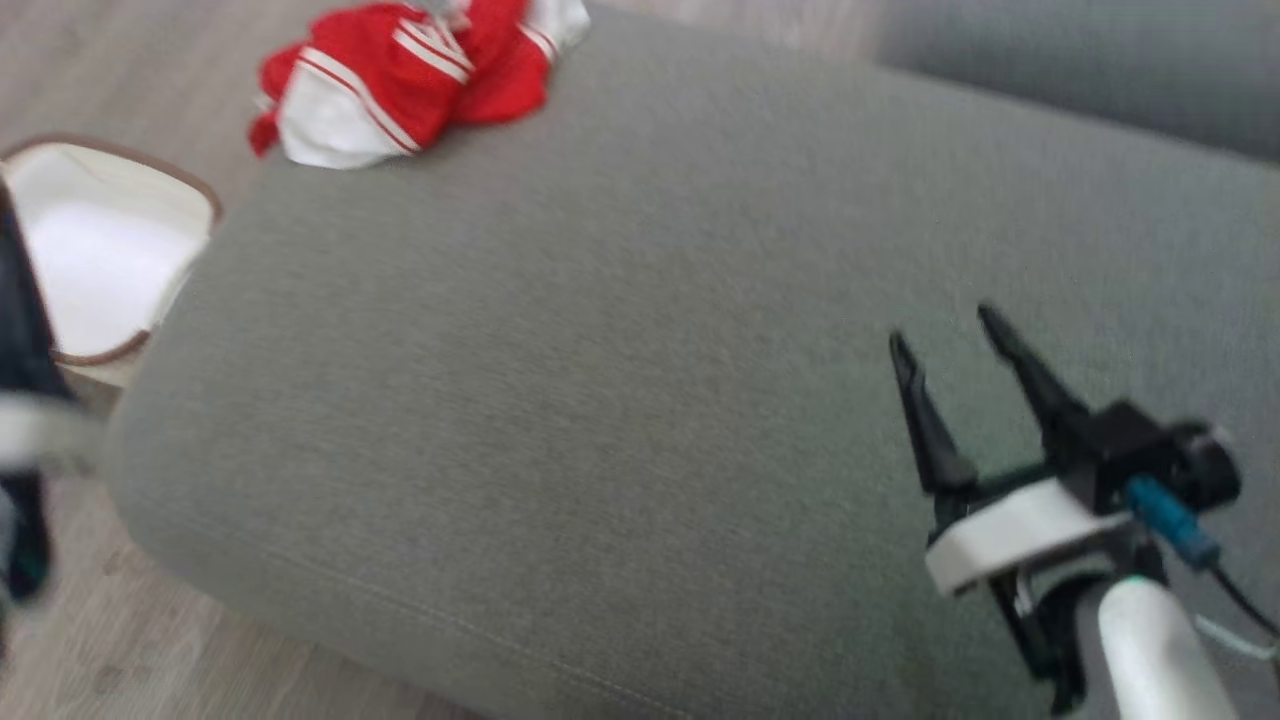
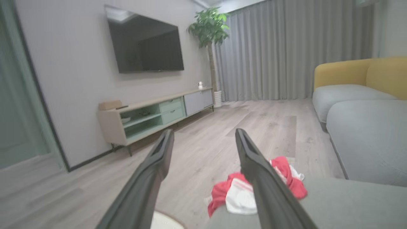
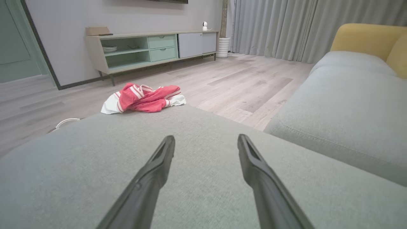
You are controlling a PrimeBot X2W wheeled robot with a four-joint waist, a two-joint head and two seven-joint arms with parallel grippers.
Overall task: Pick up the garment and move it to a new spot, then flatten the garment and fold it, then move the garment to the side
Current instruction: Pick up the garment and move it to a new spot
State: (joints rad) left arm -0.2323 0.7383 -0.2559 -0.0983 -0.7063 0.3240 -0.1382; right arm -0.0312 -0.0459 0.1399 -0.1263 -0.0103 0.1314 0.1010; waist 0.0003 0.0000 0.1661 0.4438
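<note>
A crumpled red and white garment (image 1: 410, 75) lies at the far left corner of a grey ottoman cushion (image 1: 620, 380). In the right wrist view the garment (image 3: 143, 98) sits at the cushion's far edge, well ahead of my right gripper (image 3: 206, 141). That right gripper (image 1: 945, 335) hovers open and empty over the cushion's near right part. My left gripper (image 2: 205, 135) is open and empty too, beyond the cushion's left side, with the garment (image 2: 241, 190) partly hidden behind its right finger (image 2: 264, 178). A blurred dark part of the left arm (image 1: 25, 400) shows at the head view's left edge.
A white basket with a brown rim (image 1: 100, 260) stands on the wooden floor beside the ottoman's left side. A grey sofa (image 3: 343, 108) with yellow backrest (image 3: 365, 38) lies to the right. A TV cabinet (image 3: 149, 47) stands against the far wall.
</note>
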